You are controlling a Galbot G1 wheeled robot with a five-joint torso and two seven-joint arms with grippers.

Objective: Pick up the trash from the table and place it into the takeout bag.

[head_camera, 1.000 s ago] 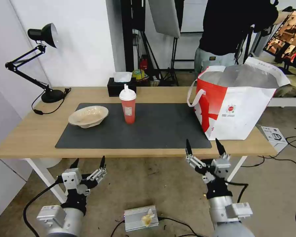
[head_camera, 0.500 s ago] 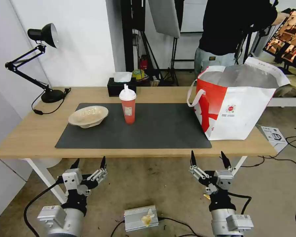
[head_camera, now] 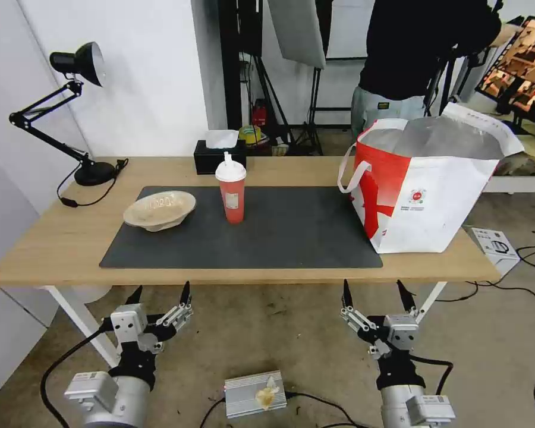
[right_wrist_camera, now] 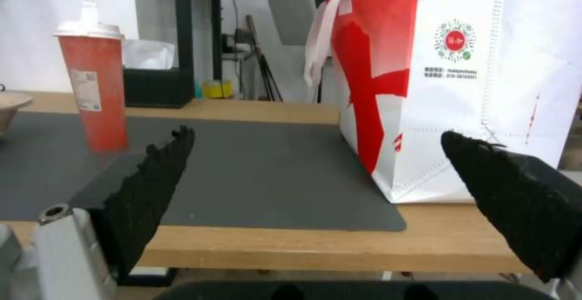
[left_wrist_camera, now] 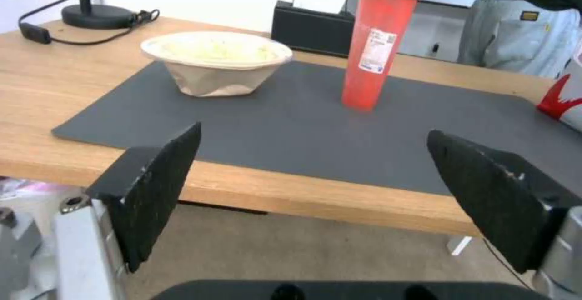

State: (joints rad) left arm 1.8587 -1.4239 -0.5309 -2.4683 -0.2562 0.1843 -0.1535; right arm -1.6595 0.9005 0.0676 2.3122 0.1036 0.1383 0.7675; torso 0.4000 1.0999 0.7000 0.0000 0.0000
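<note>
On the table (head_camera: 59, 238) lies a dark grey mat with two pieces of trash. A beige pulp bowl (head_camera: 160, 209) (left_wrist_camera: 216, 61) sits at the mat's left. A red drink cup (head_camera: 231, 188) (left_wrist_camera: 377, 41) (right_wrist_camera: 91, 77) with white lid and straw stands upright near the middle. The takeout bag (head_camera: 425, 184) (right_wrist_camera: 449, 82), white and red with foil lining, stands open at the table's right end. My left gripper (head_camera: 160, 295) (left_wrist_camera: 315, 200) hangs open in front of the table's front edge, left of centre. In front of the front edge near the bag, my right gripper (head_camera: 374, 291) (right_wrist_camera: 315, 204) is open and empty.
A black tissue box (head_camera: 220, 156) sits behind the cup. A black desk lamp (head_camera: 71, 107) stands at the back left with its cord on the tabletop. A silver box (head_camera: 255, 393) lies on the floor between my arms. A person stands behind the bag.
My right gripper has dropped lower and drawn back from the table's front edge, staying open. The left arm, cup, bowl and bag have not moved.
</note>
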